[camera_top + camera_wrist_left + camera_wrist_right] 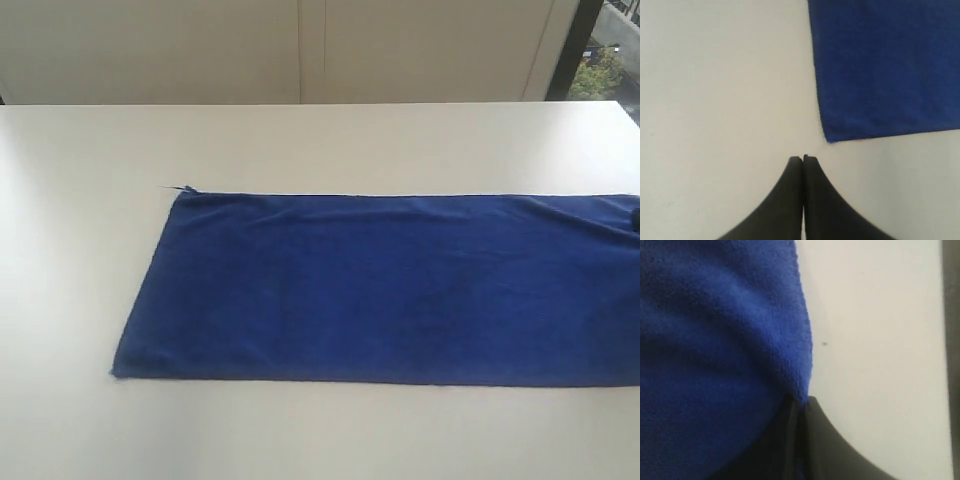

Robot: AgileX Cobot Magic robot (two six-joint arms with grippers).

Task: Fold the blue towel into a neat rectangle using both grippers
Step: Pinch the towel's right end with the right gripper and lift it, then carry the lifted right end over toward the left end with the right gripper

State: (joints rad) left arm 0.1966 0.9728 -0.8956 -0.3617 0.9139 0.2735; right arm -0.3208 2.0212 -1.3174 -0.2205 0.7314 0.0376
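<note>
The blue towel [380, 290] lies spread flat and long across the white table [300, 140], its right end running out of the exterior view. A loose thread [172, 187] sticks out at its far left corner. In the left wrist view my left gripper [803, 158] is shut and empty over bare table, a short way from a towel corner [829, 140]. In the right wrist view my right gripper [802, 402] is shut on the hem of the blue towel [715, 350], with cloth pinched between the jaws. Only a dark speck [636, 218] at the exterior view's right edge hints at that gripper.
A pale wall with panel seams [310, 50] runs behind the table. A dark window frame [578, 45] stands at the back right. A dark strip [951, 340] borders the table in the right wrist view.
</note>
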